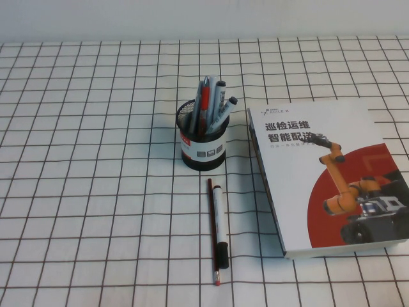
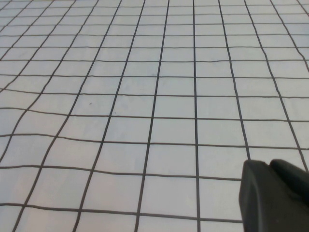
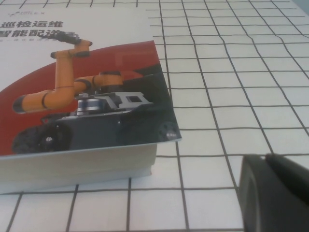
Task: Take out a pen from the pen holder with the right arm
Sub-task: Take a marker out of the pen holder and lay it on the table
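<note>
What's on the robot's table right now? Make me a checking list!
Surface: white checked cloth
Job's things: black mesh pen holder upright, several pens standing inside
Clutter: white pen and dark pencil lying side by side before the holder; book to its right
Grippers: left gripper over bare cloth; right gripper over cloth near the book's corner, fingers shut
Cables: nothing seen
Surroundings: plain pale wall

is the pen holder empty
No, several pens stand in the pen holder; left gripper hovers over checked cloth, right gripper near the book.
</note>
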{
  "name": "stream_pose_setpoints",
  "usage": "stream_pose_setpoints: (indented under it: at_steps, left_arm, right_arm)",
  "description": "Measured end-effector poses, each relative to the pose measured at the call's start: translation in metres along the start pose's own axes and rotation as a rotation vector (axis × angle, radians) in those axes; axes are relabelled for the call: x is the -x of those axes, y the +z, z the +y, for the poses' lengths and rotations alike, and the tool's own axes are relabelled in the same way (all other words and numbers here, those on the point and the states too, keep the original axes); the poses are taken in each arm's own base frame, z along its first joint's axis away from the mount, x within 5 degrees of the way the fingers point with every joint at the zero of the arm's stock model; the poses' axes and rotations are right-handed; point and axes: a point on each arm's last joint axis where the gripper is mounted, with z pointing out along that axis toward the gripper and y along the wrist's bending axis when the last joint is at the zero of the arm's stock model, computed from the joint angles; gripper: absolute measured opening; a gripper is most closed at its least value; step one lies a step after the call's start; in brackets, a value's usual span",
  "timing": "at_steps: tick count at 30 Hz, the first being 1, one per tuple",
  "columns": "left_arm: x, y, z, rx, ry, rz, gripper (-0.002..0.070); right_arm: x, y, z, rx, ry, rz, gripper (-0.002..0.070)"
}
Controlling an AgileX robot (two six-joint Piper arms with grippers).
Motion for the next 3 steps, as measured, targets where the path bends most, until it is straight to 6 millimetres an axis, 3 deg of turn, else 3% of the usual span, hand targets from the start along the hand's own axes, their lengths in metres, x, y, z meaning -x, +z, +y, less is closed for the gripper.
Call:
stream_pose_setpoints:
  at_steps: [3]
  left_arm:
    - [0.0, 0.0, 0.0, 0.0, 0.0, 0.0, -0.0003]
  right_arm:
    - [0.0, 0.0, 0.0001, 0.001, 0.002, 0.0, -0.0015]
